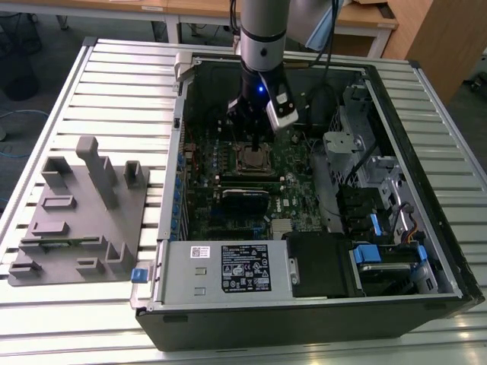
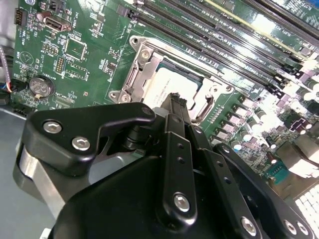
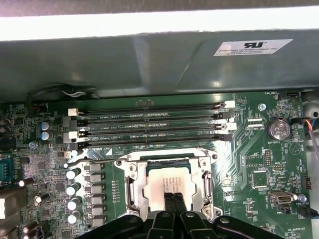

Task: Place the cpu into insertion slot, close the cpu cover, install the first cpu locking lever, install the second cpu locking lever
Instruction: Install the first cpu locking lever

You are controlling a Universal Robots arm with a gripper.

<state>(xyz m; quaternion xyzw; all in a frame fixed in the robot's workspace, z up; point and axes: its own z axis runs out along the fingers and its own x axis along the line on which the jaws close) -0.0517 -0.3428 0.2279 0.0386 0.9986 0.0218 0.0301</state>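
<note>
Gripper (image 3: 173,198) fingers are seen drawn together with nothing held between them, at the lower middle of the first wrist view. Their tips are set over the cpu (image 3: 160,181); whether they touch it cannot be told. The cpu, pale and square, is seated flat in the insertion slot (image 3: 167,163), low in the centre of that frame. The cover (image 3: 130,179) is laid down around it, so that the chip is shown through the square window. A thin lever (image 3: 87,160) is seen running out from the cover's upper left corner; whether it is latched cannot be told. Four long memory slots (image 3: 149,124) are lined up just above the socket, and a coin cell (image 3: 277,129) is placed at the right of the green board (image 3: 249,199). In the second wrist view the black fingers (image 2: 175,107) are shown at centre frame, over the cpu's near edge. In the exterior view the arm (image 1: 262,30) is lowered from the top centre into the open case (image 1: 426,251), which is laid on a slatted table (image 1: 122,84). A grey fixture (image 1: 76,213) is set at the left of that frame.
</note>
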